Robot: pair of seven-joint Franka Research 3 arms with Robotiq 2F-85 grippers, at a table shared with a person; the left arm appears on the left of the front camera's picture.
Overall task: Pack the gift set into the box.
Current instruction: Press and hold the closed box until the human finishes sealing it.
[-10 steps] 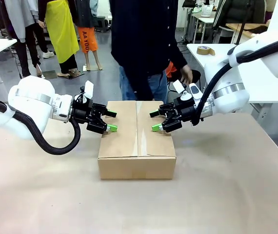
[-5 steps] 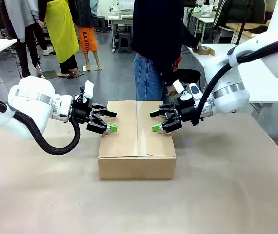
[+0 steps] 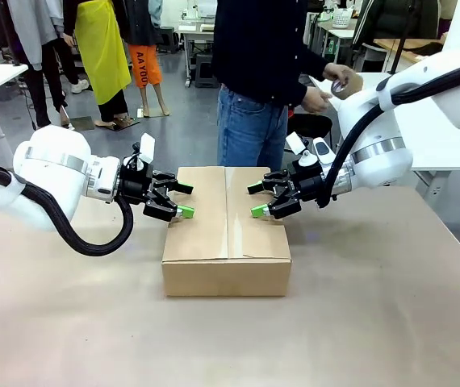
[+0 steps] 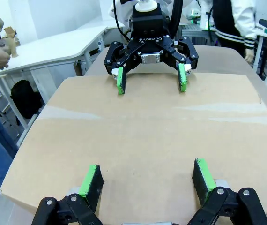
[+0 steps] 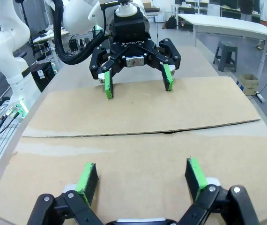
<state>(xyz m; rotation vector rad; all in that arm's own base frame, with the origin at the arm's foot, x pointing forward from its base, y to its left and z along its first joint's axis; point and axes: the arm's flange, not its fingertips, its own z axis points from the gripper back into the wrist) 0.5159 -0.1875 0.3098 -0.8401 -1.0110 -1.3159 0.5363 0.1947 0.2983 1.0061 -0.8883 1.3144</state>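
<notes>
Two pincers: both stood spread wide with nothing between the pads, facing each other across the top of the box [image 3: 226, 234].
Left pincer [image 3: 179, 199]: hovered over the box's left edge, pads low to the flap; contact could not be confirmed.
Right pincer [image 3: 259, 200]: mirrored it at the right edge, likewise low, contact uncertain.
Box: sat at mid-bench [image 3: 375, 322], flaps folded flat, centre seam [image 5: 138, 135] meeting along the top.
Likely reason for pose: judged to be steadying or pressing the flaps shut from both sides, pending sealing.
Person [image 3: 266, 64]: stood behind the box at the far side, hands [image 3: 335, 87] raised, holding a tape roll above the side table; the roll was partly covered.
Gift set: presumably inside, though the closed flaps hid the interior, so this stayed unverified.
Seam: whether taped could not be settled.
</notes>
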